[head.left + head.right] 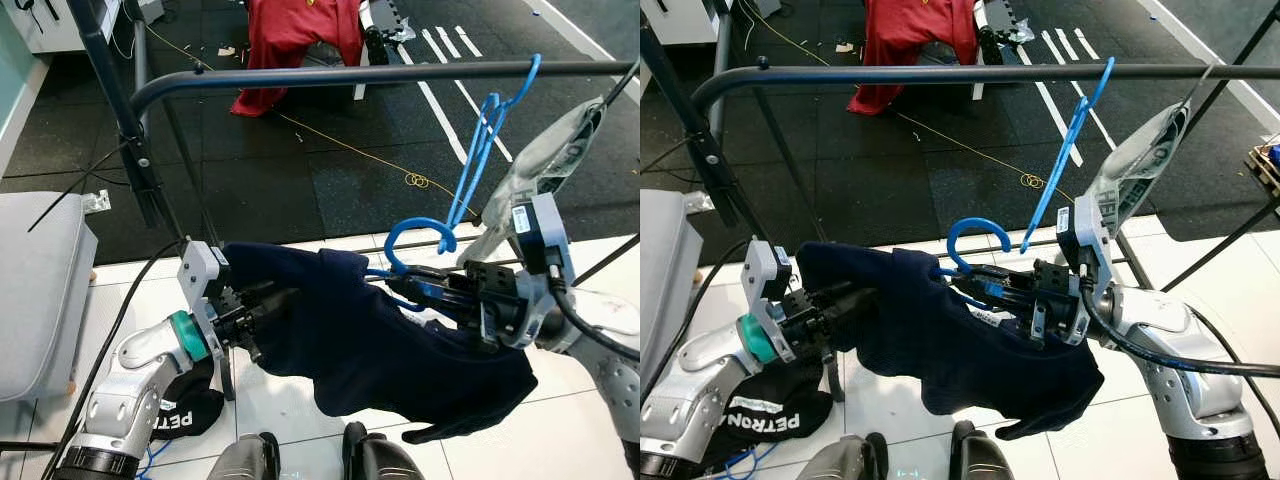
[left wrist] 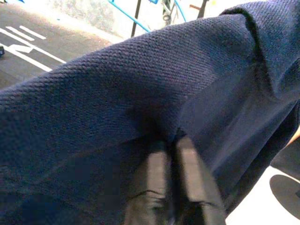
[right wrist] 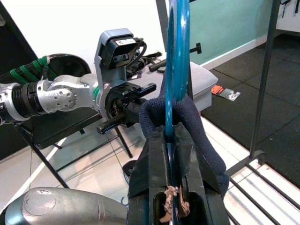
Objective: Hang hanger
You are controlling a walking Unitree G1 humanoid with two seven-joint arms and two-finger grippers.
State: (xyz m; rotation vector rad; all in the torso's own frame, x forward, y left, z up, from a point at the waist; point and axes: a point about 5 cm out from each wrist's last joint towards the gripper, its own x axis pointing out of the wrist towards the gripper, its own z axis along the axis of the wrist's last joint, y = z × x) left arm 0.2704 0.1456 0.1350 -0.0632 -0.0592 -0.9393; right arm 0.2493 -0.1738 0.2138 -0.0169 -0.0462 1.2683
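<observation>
- Reaching in from 3 o'clock of the head view, the right arm lies nearly level, its right gripper (image 1: 425,290) pointing toward 9 o'clock with both black fingers pressed together on the blue hanger (image 1: 415,236).
- In the right wrist view the hanger's blue bar (image 3: 177,61) runs straight up out of the shut fingers (image 3: 152,164), with navy cloth bunched around it.
- The hanger's hook curls upward just above the gripper, below the rail and not on it.
- A dark navy garment (image 1: 370,340) is draped on that hanger and sags between the two grippers, its lower edge hanging toward 5 o'clock.
- From 7 o'clock the left arm bends up at the elbow, and the left gripper (image 1: 262,318) meets the garment's 9 o'clock edge.
- Its fingers (image 2: 187,173) lie almost closed, side by side with a narrow slit between, pinching a fold of the navy cloth.
- The clothes rail (image 1: 330,78) crosses the scene at 12 o'clock, well above both grippers.
- A second blue hanger (image 1: 487,130) hangs from the rail toward 2 o'clock.
- A red cloth (image 1: 295,40) lies on the dark floor beyond the rail.
</observation>
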